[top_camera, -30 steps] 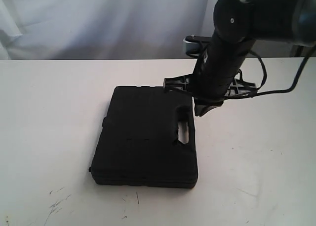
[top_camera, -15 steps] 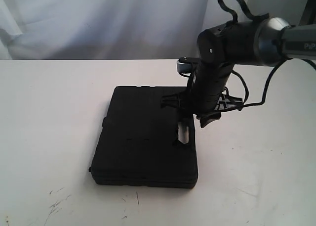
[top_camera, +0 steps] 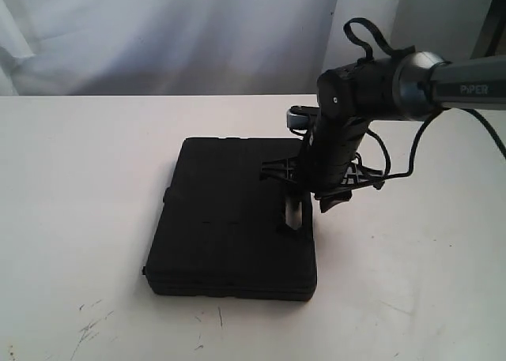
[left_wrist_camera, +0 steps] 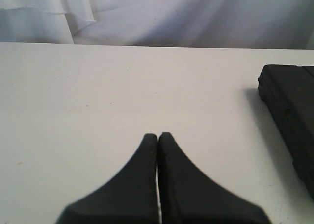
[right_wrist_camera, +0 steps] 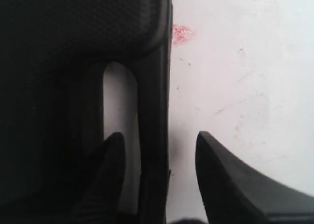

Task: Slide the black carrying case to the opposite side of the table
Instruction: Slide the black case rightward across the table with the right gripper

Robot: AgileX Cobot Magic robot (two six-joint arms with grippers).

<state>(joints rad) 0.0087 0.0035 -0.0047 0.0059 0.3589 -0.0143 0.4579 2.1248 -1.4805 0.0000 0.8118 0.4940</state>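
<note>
The matte black case lies flat on the white table. My right gripper points down over the case's right edge, by the oval handle slot. In the right wrist view this gripper is open and straddles the handle bar: one finger sits in the slot, the other stands outside over the bare table. My left gripper is shut on nothing above the table, with the case's corner off to one side. It does not show in the exterior view.
A red speck marks the table just beside the case's edge. Dark scuff marks lie near the table's front left. A white curtain hangs behind the table's far edge. Cables trail off the right arm.
The right arm has come down and a little forward along the case's right edge, bringing its gripper over the handle. The case has not moved.
</note>
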